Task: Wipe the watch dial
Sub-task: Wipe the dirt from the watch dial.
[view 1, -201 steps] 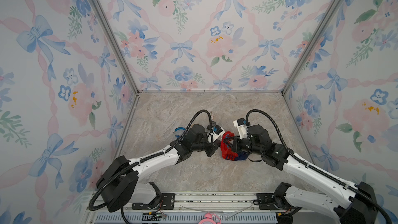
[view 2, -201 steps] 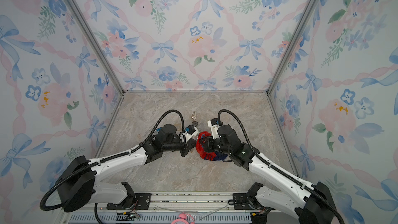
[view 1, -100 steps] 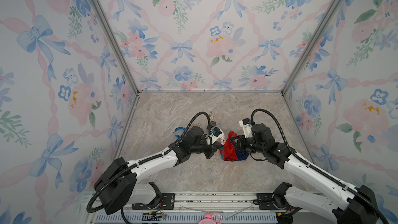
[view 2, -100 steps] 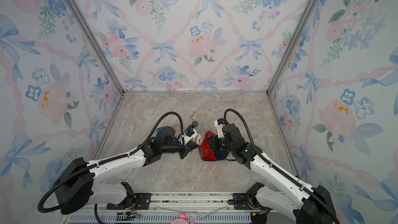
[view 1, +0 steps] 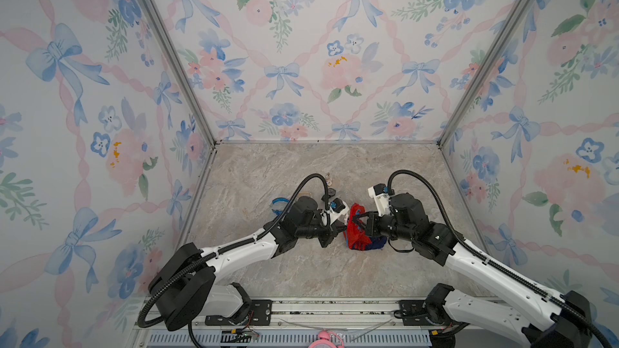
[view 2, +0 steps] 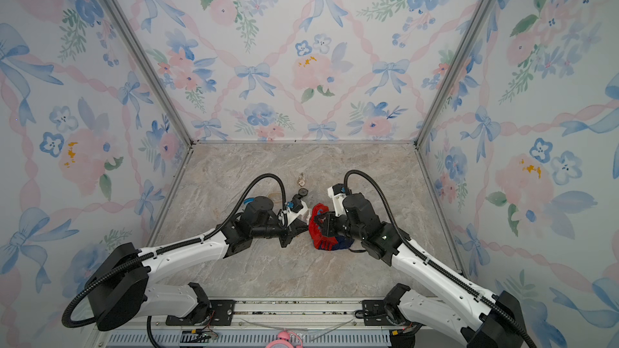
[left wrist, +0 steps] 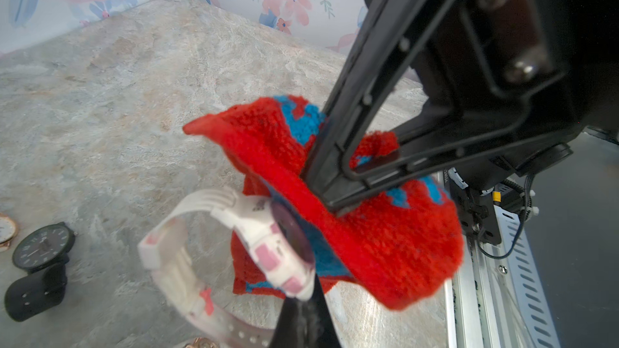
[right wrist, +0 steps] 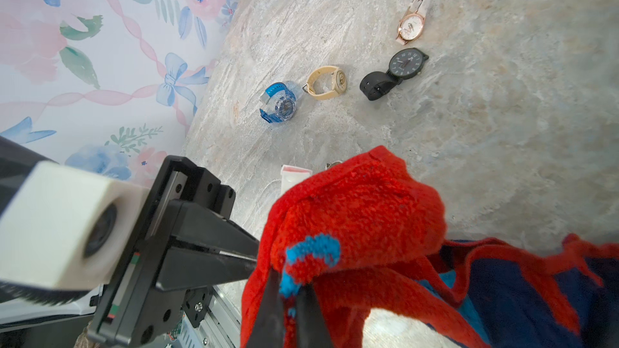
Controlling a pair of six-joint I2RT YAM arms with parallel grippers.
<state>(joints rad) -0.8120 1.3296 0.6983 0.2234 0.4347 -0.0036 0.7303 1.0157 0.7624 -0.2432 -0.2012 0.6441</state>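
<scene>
On a marble-patterned tabletop (view 1: 301, 169) ringed by floral walls, two robot arms meet near the middle of the front edge. The right gripper (right wrist: 288, 309), jaws pinched tight on a fold of the red-and-blue cloth (left wrist: 385, 239), holds the fabric against the dial (left wrist: 292, 234) of a white watch (left wrist: 254, 222). The rest of the cloth hangs bunched beneath, its lower end appearing to rest on the table in both top views. The left gripper (view 1: 339, 228) has its jaws closed on the white watch by the edge of its case, holding it off the table with the dial turned toward the cloth (the pink-trimmed strap loops away, blurred in the left wrist view). Four more watches lie apart on the table beyond the left arm: a black watch (right wrist: 400, 68) with its strap curled, a beige watch (right wrist: 330, 82), a blue watch (right wrist: 279, 103) and, farthest back, a slim rose-gold watch (right wrist: 411, 25).
</scene>
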